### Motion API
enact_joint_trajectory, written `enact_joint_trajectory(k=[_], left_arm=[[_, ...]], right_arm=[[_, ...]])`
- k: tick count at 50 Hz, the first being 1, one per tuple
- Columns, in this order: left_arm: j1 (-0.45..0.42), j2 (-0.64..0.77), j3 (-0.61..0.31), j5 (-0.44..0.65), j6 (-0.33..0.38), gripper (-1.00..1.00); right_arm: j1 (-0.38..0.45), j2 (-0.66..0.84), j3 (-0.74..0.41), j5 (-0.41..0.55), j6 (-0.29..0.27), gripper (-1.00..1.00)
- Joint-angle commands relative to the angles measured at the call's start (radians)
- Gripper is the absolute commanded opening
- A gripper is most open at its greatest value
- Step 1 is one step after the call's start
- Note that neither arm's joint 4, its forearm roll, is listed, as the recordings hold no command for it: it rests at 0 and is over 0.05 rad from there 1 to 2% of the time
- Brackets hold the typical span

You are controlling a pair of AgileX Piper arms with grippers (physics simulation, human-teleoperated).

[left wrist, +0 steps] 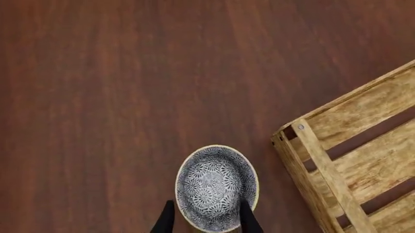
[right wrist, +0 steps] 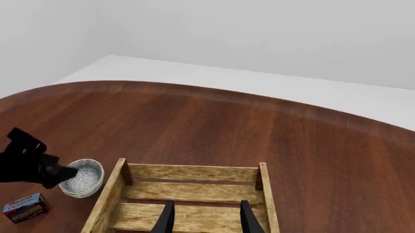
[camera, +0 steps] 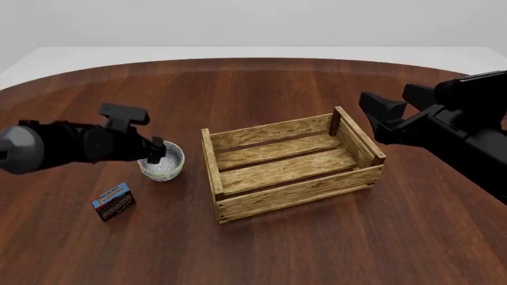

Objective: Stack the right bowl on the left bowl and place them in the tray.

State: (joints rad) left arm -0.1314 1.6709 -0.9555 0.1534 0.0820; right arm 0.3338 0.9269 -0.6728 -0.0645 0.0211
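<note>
We saw only one bowl (camera: 161, 161) on the table (camera: 317, 249), left of the tray (camera: 287, 165) and just clear of its left wall; whether a second bowl was nested inside, we could not tell. The left gripper (camera: 155, 152) sat right at the bowl, its fingers (left wrist: 249, 219) straddling the rim nearest the arm, one tip inside the bowl and the other outside. Whether they pinched the rim or merely flanked it, we could not tell. The right gripper (right wrist: 206, 217) hung above the tray's right end, jaws parted, nothing between them. A box (camera: 113, 201) lay near the bowl, on the side closer to the camera.
</note>
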Motion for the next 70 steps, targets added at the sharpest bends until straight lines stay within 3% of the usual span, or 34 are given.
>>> enact_joint_trajectory(k=[1, 20, 62, 63, 70], left_arm=[[-0.066, -0.064, 0.037, 0.034, 0.041, 1.00], [-0.080, 0.054, 0.017, 0.000, 0.098, 1.00], [-0.131, 0.234, 0.006, -0.067, 0.077, 1.00], [-0.135, 0.216, 0.013, -0.072, 0.071, -1.00], [-0.130, 0.197, 0.019, -0.064, 0.077, -1.00]], right_arm=[[-0.002, 0.002, -0.001, 0.000, -0.001, 1.00], [-0.004, -0.004, -0.002, 0.004, -0.002, 1.00], [-0.008, -0.018, -0.004, 0.014, 0.000, 1.00], [-0.008, -0.017, -0.004, 0.014, 0.000, 1.00], [-0.006, -0.019, -0.003, 0.015, -0.001, 1.00]])
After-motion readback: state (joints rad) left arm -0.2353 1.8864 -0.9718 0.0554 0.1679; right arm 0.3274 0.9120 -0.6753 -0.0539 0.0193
